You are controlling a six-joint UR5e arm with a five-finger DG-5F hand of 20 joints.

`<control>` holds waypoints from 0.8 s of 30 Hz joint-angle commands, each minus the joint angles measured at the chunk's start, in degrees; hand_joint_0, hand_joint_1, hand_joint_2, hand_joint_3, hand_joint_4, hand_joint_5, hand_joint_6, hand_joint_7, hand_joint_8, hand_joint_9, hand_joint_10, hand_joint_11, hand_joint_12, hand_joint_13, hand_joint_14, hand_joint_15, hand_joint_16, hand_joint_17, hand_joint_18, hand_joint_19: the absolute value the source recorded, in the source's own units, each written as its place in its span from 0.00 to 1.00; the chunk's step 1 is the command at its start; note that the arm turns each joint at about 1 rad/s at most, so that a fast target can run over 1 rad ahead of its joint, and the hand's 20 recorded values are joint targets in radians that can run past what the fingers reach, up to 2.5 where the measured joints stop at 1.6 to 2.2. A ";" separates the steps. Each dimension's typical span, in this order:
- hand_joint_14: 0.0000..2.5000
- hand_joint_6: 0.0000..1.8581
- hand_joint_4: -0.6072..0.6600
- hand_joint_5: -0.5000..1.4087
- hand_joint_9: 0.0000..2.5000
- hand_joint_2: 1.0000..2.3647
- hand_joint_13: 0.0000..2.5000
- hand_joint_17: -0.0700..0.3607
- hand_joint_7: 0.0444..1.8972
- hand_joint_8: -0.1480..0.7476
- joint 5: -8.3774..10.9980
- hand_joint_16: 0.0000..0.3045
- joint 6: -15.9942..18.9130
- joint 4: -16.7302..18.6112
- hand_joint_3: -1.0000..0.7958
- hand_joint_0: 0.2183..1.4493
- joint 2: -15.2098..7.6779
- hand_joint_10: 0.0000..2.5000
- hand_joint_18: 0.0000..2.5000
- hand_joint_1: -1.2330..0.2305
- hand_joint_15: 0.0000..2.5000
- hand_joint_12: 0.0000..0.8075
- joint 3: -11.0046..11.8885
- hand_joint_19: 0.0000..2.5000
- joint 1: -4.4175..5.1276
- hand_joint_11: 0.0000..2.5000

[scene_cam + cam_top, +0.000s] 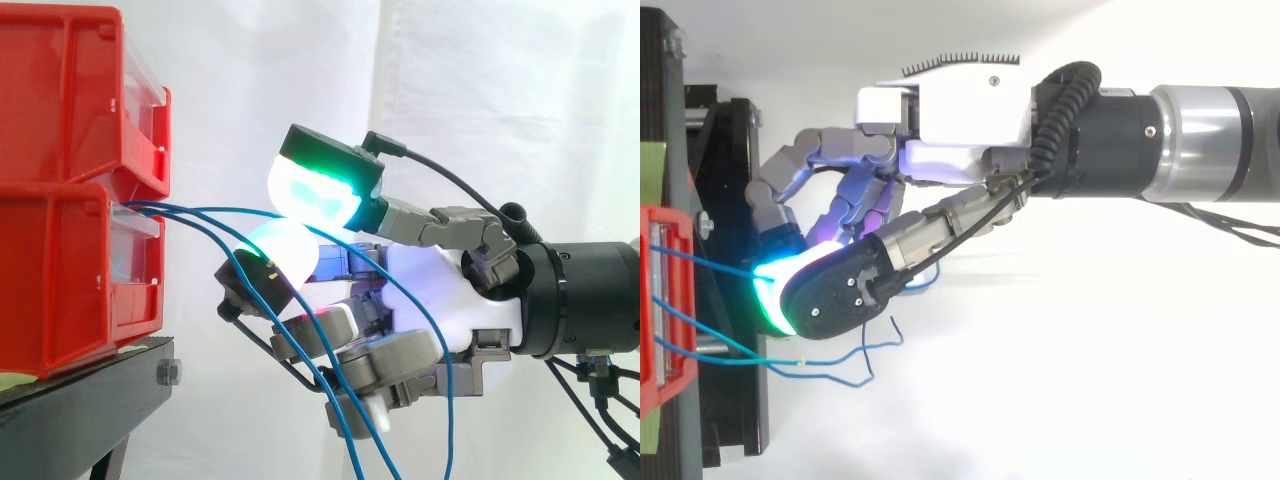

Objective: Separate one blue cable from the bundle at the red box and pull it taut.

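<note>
While my fingers (320,185) curl just beside the stacked red plastic bins (60,200), the green-glowing pad and the pale cyan one under it are closed on one thin blue cable (215,209) leading from the lower bin's front. Other blue cables (825,352) sag loose beneath my fingers.

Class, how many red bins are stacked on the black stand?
2: the upper red bin sits on the lower red bin, which rests on the black stand. Others may be hidden beyond the view's edge.
</note>
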 commanded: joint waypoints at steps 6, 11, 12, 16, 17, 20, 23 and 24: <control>0.63 0.50 0.35 0.16 0.36 0.01 0.41 0.34 0.56 0.48 0.09 0.11 2.79 -1.42 0.39 0.40 0.00 0.08 0.46 0.30 0.60 0.39 0.01 0.61 0.24 0.64; 0.73 0.50 0.36 0.16 0.36 0.01 0.39 0.33 0.56 0.48 0.09 0.11 3.06 -1.42 0.38 0.40 0.00 0.09 0.48 0.30 0.59 0.40 -0.08 0.67 0.16 0.64; 0.72 0.50 0.36 0.16 0.36 0.01 0.39 0.33 0.56 0.47 -0.08 0.11 3.06 -1.42 0.38 0.40 0.00 0.09 0.48 0.30 0.59 0.40 0.01 0.67 0.07 0.64; 0.17 0.50 0.36 0.16 0.36 0.01 0.48 0.33 0.56 0.48 0.09 0.11 3.06 -1.15 0.39 0.40 0.00 0.00 0.47 0.30 0.68 0.41 0.01 0.65 -0.02 0.62; 0.01 0.50 0.36 0.16 0.34 0.01 0.51 0.33 0.56 0.50 0.09 0.11 3.06 -1.15 0.38 0.40 0.00 0.01 0.47 0.30 0.63 0.42 -0.08 0.63 -0.02 0.53; 0.01 0.50 0.37 0.16 0.31 0.01 0.41 0.33 0.57 0.51 0.09 0.11 3.06 -1.15 0.38 0.40 0.00 0.01 0.46 0.31 0.26 0.42 0.01 0.48 -0.02 0.38; 0.01 0.50 0.38 0.16 0.29 0.01 0.42 0.34 0.57 0.51 0.09 0.11 3.06 -1.15 0.38 0.40 0.00 0.01 0.42 0.31 0.13 0.42 0.01 0.36 -0.02 0.26; 0.00 0.50 0.38 0.16 0.28 0.01 0.43 0.34 0.57 0.50 0.09 0.11 3.06 -1.15 0.38 0.40 0.00 0.01 0.41 0.31 0.11 0.43 0.01 0.32 -0.02 0.24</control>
